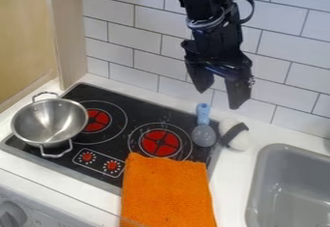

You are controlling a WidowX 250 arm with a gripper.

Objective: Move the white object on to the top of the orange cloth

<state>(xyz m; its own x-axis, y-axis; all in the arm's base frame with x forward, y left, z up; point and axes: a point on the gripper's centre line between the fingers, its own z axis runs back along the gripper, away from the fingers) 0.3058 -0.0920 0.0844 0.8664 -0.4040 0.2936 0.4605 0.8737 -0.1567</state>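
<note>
In the camera view, the black arm enters at twelve o'clock and hangs down in front of the tiled wall. Its claw is spread wide with nothing between its tips, above the bench and the back right corner of the stove. The white object, wrapped with a dark band, lies on the bench at four o'clock from the view's centre, just beside the stove's right edge. It is off the orange cloth, at between one and two o'clock from the cloth's middle.

The cloth lies at six o'clock, covering part of the stove's front edge, its top close to the right-hand red burner. On the stove, just to the left of the white object, is what looks like a spoon with a blue handle, pointing to twelve. A metal pot with two handles sits upright near nine o'clock. The grey sink is between four and five.
</note>
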